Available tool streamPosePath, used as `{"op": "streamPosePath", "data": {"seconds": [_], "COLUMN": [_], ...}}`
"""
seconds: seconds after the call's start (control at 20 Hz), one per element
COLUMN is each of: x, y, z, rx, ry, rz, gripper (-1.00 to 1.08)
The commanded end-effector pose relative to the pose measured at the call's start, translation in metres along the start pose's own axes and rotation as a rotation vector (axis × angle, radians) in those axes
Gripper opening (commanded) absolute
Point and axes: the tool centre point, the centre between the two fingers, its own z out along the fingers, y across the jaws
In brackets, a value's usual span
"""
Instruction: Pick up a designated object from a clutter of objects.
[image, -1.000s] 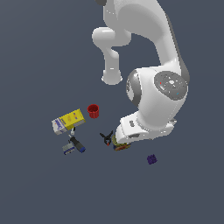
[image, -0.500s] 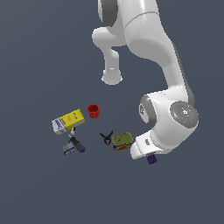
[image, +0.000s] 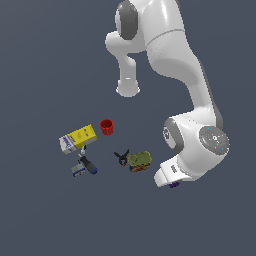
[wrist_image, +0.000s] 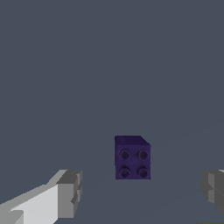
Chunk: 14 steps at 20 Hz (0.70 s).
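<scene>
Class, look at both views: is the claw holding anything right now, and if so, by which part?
Nothing is held. The claw is open, its fingers wide on either side of the purple cube without touching it.

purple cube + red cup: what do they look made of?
Purple cube: likely moulded plastic, matte; four round studs on one face, like a toy brick. Red cup: probably plastic too, with uniform flat red colour and no visible shine, but too small in the exterior view to be sure.
</scene>
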Motion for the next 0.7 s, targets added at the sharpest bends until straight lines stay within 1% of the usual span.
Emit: {"op": "streamPosePath", "data": {"seconds": [0.0, 0.25, 0.65], "x": [0.0, 0.0, 0.0], "y": [0.0, 0.0, -0.001], "z": [0.0, 0.01, 0.048], "rx": [0.0, 0.0, 0.0], "ry": [0.0, 0.001, 0.002], "rz": [0.0, 0.0, -0.001], "gripper": [1.0, 1.0, 1.0]}}
